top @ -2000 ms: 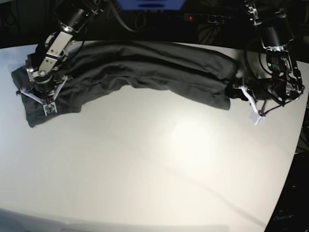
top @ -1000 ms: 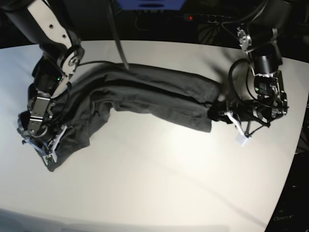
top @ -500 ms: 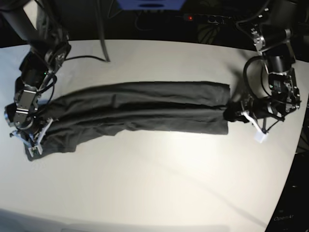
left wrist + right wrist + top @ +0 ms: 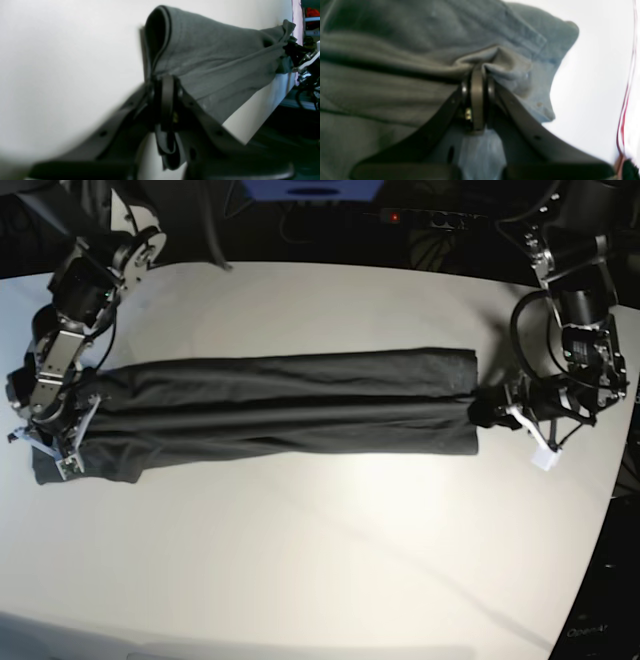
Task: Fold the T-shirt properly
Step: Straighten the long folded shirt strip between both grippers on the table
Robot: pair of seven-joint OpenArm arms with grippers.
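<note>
Dark grey soft cotton T-shirt (image 4: pixel 285 402) lying stretched in long band across white table (image 4: pixel 330 550). Left gripper (image 4: pixel 487 408) pinching one end, right gripper (image 4: pixel 62 442) pinching other. Best keeping pull even, cloth flat. Both ends sitting near table edges; big bare space in front.

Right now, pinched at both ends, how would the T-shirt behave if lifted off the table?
The T-shirt probably sags between grips: it bunches at the right end effector. It looks light, thin where the left end effector pinches it. It seems unlikely to slip.
</note>
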